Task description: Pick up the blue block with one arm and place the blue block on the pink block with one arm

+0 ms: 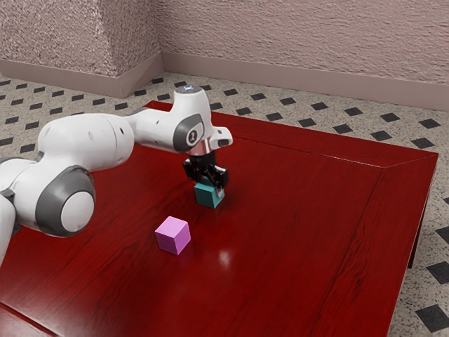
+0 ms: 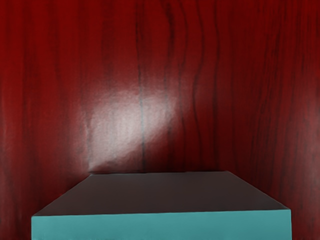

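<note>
Near the middle of the red wooden table (image 1: 337, 210), the blue block (image 1: 208, 196) sits right under the black gripper (image 1: 208, 181). The gripper is down on the top of the block, but I cannot tell if the jaws squeeze it or are just around it. The pink block (image 1: 173, 234) is near, closer to the table's front edge, and the 2 blocks do not touch. I think this is the grab step. To do it well, hold 2 flat sides tight, then lift straight up, high enough to clear the pink block.

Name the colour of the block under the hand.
The block is teal; exterior view shows it best.
</note>
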Available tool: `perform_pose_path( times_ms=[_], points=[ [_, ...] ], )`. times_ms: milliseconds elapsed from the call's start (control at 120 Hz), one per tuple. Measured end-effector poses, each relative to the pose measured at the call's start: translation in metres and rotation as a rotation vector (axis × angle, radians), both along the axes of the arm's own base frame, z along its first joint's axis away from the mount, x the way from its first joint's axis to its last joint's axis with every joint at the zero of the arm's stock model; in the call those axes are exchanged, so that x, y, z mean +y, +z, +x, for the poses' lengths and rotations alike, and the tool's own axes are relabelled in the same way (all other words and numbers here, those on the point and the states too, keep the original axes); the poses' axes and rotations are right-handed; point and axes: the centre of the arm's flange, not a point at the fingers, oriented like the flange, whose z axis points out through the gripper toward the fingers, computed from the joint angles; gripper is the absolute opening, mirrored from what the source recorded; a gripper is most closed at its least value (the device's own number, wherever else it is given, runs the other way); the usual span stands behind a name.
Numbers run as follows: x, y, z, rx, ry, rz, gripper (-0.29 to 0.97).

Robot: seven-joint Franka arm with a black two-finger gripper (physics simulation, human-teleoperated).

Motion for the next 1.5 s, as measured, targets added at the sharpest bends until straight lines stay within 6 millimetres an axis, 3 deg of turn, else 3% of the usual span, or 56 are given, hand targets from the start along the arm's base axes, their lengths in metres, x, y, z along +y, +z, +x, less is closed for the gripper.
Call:
perform_pose_path(
  times_ms=[67,200,275,358,542,642,1083,1500],
  points=[
    [-0.002,0.005,0.000,-0.001,-0.001,-0.001,0.38],
    [-0.001,0.052,-0.005,-0.023,0.009,-0.012,0.37],
    [0.002,0.078,-0.028,-0.008,0.016,-0.018,0.37],
    [0.001,0.088,-0.061,0.006,0.018,-0.021,0.37],
    [-0.003,0.098,-0.126,-0.011,0.020,-0.026,0.36],
    [-0.003,0.096,-0.149,-0.021,0.023,-0.027,0.37],
    [-0.004,0.087,-0.189,-0.042,0.038,-0.036,0.36],
    [-0.009,0.089,-0.205,-0.042,0.026,-0.026,0.36]
  ],
)
